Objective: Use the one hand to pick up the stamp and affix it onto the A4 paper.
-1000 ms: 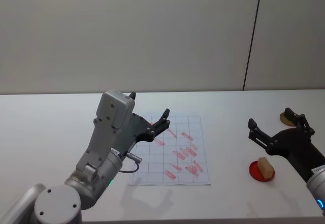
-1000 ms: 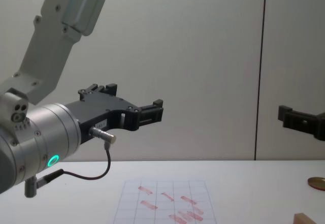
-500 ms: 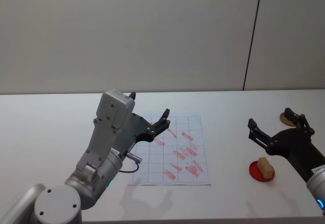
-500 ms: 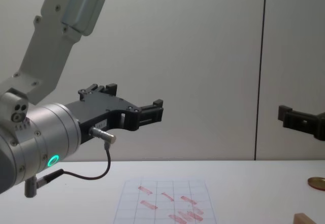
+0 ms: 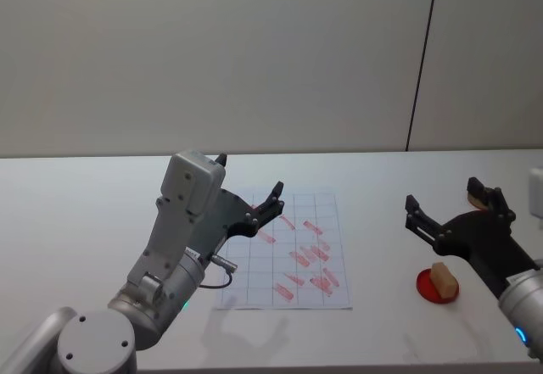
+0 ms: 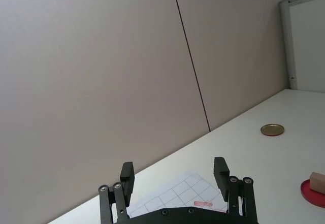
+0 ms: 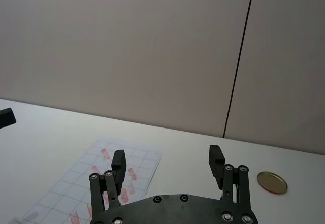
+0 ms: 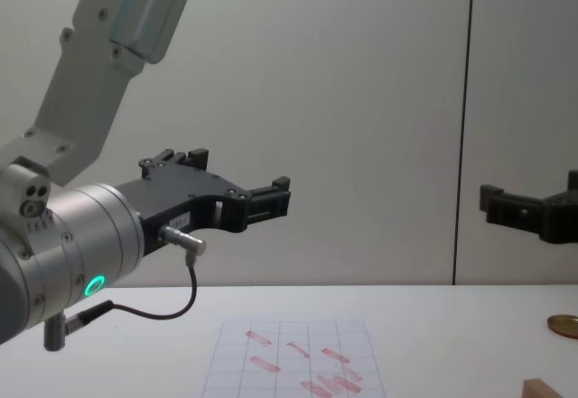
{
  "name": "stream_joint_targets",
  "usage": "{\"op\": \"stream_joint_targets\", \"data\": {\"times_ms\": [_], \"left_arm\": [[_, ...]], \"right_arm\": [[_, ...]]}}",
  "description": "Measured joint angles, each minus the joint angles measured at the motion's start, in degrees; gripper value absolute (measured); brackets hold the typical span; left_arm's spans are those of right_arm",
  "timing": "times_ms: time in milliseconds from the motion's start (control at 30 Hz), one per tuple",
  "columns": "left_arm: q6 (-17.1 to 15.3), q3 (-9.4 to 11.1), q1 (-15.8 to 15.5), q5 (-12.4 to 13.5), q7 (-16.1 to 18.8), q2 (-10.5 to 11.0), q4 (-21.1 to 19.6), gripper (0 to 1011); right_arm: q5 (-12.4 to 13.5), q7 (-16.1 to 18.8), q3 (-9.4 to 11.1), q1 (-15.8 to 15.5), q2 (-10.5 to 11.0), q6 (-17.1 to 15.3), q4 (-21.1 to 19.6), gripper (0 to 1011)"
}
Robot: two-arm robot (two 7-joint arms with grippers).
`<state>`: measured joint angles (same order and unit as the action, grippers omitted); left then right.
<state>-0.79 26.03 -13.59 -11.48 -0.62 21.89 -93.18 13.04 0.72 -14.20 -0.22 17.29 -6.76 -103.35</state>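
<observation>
We find the stamp [image 5: 442,279], a tan wooden block, on the red pad [image 5: 424,287] right of the A4 paper [image 5: 254,289]; the chest view crops it. The right gripper [image 5: 442,192] hovers open near it; the left gripper [image 5: 250,175] hangs open above the paper.

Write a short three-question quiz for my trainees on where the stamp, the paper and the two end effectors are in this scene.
1. True or false: the stamp lies on the A4 paper.
2. Which is nearer the stamp? A) the left end effector, held above the paper; B) the right end effector, raised over the table's right side.
3. Fill in: the right end effector's fingers are ____.

Key
1. False: the stamp rests on the red round pad, to the right of the paper.
2. B.
3. open.
</observation>
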Motion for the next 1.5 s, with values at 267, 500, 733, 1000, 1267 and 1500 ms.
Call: {"op": "stream_joint_targets", "data": {"times_ms": [267, 500, 733, 1000, 1267, 1500], "left_arm": [[0.00, 0.00, 0.00, 0.00, 0.00, 0.00, 0.00, 993], [0.00, 0.00, 0.00, 0.00, 0.00, 0.00, 0.00, 993], [0.00, 0.00, 0.00, 0.00, 0.00, 0.00, 0.00, 993], [0.00, 0.00, 0.00, 0.00, 0.00, 0.00, 0.00, 993], [0.00, 0.00, 0.00, 0.00, 0.00, 0.00, 0.00, 993], [0.00, 0.00, 0.00, 0.00, 0.00, 0.00, 0.00, 993]], "right_arm": [[-2.24, -1.98, -0.72, 1.29, -1.81, -5.03, 0.21, 1001], [-3.20, -3.45, -0.67, 3.11, -3.25, -9.41, 2.43, 1001], [-3.14, -4.25, 0.12, 4.46, -3.79, -11.69, 4.71, 1001], [-2.26, -4.46, 1.26, 5.69, -3.87, -13.41, 7.56, 1001], [-1.59, -4.24, 2.16, 6.61, -3.82, -14.76, 10.21, 1001], [-1.19, -3.48, 2.86, 7.46, -3.75, -15.97, 12.93, 1001]]}}
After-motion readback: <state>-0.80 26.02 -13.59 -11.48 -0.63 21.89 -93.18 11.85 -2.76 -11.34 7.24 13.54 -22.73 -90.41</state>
